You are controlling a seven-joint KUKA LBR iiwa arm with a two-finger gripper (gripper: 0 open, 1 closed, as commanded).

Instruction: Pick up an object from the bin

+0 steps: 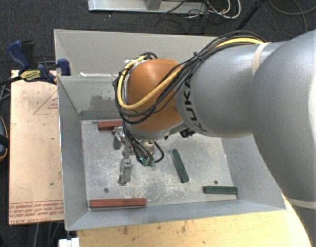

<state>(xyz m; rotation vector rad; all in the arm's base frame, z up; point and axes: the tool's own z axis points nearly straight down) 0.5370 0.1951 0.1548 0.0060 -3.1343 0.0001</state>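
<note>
the gripper (125, 170) hangs low over the floor of the bin (70, 138), a little toward 9 o'clock of the floor's middle, under the wrist's orange cover (150, 94). whether it is spread or pressed together i cannot tell, as the wrist hides too much. nothing shows in its grasp, and the metal right under it looks bare.

four flat bars lie spread about it, none touching another:
- a long red-brown bar (117, 203) at 6 o'clock of the gripper, just beside the foot of the near wall
- a shorter red-brown bar (107, 125) at 12 o'clock, its right end hidden under the arm
- a tilted dark green bar (179, 165) at 3 o'clock, on open floor
- a second green bar (220, 190) at 4 o'clock, well apart

so the step in hand seems to be settling on one bar. the tilted green one looks the kindest choice, since it has room on both long sides. to do it well, turn the wrist so the closing line crosses the bar's narrow width, centre over its middle and go straight down to the floor. these bars are thin and flat – a high or off-centre pinch would likely skid off or tip one end.
</note>
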